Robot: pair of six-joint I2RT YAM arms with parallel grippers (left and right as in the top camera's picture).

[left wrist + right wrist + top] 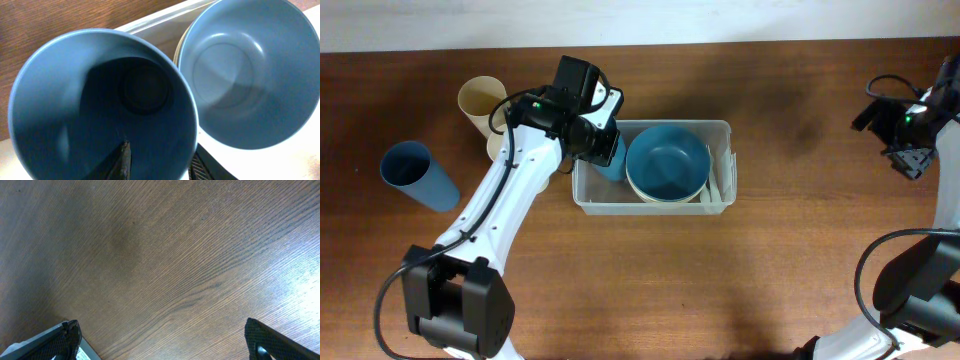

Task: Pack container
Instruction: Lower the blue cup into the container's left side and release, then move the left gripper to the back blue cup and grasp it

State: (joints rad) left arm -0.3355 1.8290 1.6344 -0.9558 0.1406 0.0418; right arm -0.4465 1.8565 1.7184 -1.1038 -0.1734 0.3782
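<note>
1. Container point(650, 207): set mid-table point(770, 280), with a blue bowl point(667, 160) and blue cup point(100, 100) inside; judged light, thin-walled, slightly flexible and slippery; best taken by the rim.
2. Left gripper point(160, 157): held over the container's left end; jaws parted astride the cup wall, apparently released.
3. Right gripper point(160, 340): spread wide; nothing held; well apart from the container.

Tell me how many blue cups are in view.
2. One blue cup is on the table, far left; the other cup sits in the left end of the container, beside the blue bowl. The left arm may hide more.
</note>
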